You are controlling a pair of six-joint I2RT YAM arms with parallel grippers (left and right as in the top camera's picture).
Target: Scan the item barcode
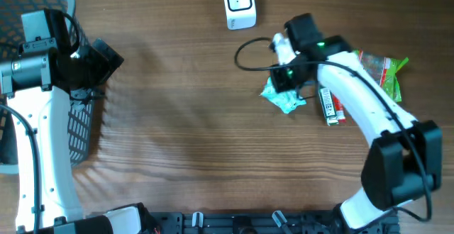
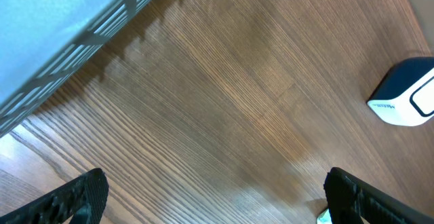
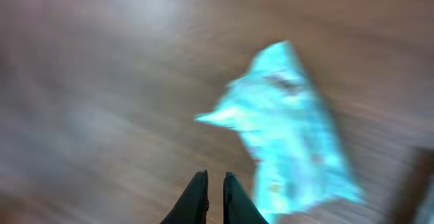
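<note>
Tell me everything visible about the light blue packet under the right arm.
The light blue packet is a crinkled wrapper, foil or plastic by its sheen, with pointed corners. It lies on the wooden table, left of a red-and-white item. The right gripper hovers beside it, nearly closed, gripping nothing. Print is blurred.

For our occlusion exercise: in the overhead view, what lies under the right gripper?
A crumpled teal packet lies on the wooden table, its lower left showing. The right gripper covers its upper part; the wrist view is too blurred to show any barcode.
</note>
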